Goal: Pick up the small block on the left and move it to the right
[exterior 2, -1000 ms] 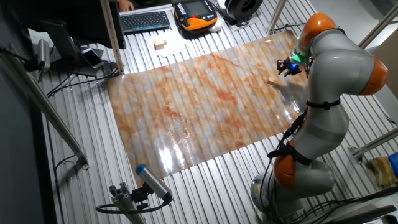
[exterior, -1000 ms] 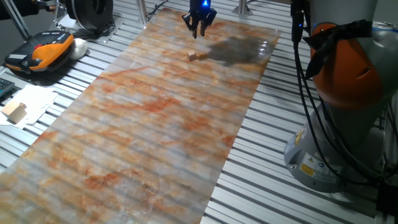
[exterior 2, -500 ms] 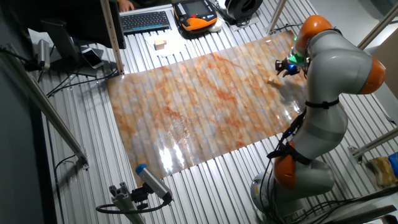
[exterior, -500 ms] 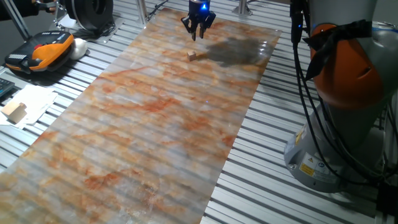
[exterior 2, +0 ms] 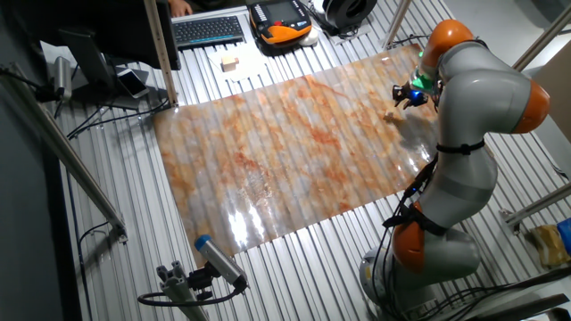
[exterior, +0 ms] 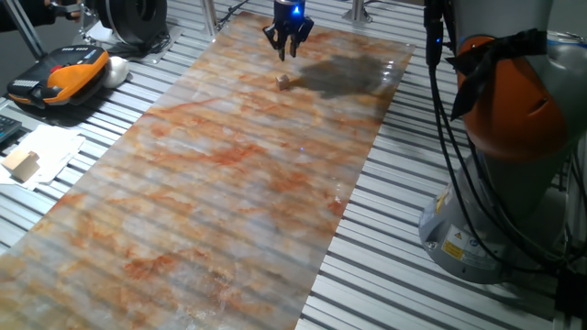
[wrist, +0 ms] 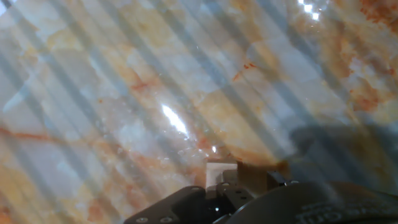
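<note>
The small block [exterior: 283, 81] is a tiny tan cube lying on the marbled sheet [exterior: 229, 183] near its far end. It also shows in the other fixed view [exterior 2: 390, 115]. My gripper [exterior: 286, 53] hangs above and just beyond the block, not touching it, with its fingers spread and nothing between them. In the other fixed view the gripper [exterior 2: 399, 100] is up and to the right of the block. In the hand view the block [wrist: 261, 174] sits at the bottom edge, next to the dark gripper body.
A larger pale wooden block [exterior: 20, 163] lies on white paper off the sheet's left side. An orange and black device [exterior: 64, 71] lies beyond it. A keyboard [exterior 2: 208, 30] is near it. My arm's base [exterior: 495, 137] stands to the right of the sheet.
My gripper has drifted slightly left and closer to the block. The small block has not moved.
</note>
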You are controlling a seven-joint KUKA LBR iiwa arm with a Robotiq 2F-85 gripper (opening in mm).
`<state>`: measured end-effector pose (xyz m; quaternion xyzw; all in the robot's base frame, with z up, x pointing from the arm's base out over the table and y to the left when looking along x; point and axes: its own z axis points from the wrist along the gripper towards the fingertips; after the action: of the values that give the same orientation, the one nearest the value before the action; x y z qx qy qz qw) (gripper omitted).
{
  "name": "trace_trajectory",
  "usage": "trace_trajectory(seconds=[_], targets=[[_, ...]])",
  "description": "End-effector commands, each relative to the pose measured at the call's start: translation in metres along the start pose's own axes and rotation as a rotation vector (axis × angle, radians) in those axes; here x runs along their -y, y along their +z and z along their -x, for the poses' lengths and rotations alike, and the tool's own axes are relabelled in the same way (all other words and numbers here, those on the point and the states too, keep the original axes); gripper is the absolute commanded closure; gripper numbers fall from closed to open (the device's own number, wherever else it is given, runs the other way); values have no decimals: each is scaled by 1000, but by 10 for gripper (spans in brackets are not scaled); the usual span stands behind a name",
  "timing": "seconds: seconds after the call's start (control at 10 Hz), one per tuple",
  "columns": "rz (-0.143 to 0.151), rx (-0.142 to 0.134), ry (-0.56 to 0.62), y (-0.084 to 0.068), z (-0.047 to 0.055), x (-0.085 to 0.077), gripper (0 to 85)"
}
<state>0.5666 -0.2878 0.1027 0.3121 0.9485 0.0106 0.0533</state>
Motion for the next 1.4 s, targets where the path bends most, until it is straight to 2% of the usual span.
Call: trace_trajectory(seconds=[0.0, 0.5, 0.6, 0.9, 1.3], targets=[[-2, 1, -1, 1, 0, -3, 510], [-20, 21, -6, 14, -1, -10, 510], [-23, 26, -8, 15, -1, -9, 340], [-28, 36, 1, 20, -2, -10, 340], [-20, 38, -2, 29, -2, -13, 340]])
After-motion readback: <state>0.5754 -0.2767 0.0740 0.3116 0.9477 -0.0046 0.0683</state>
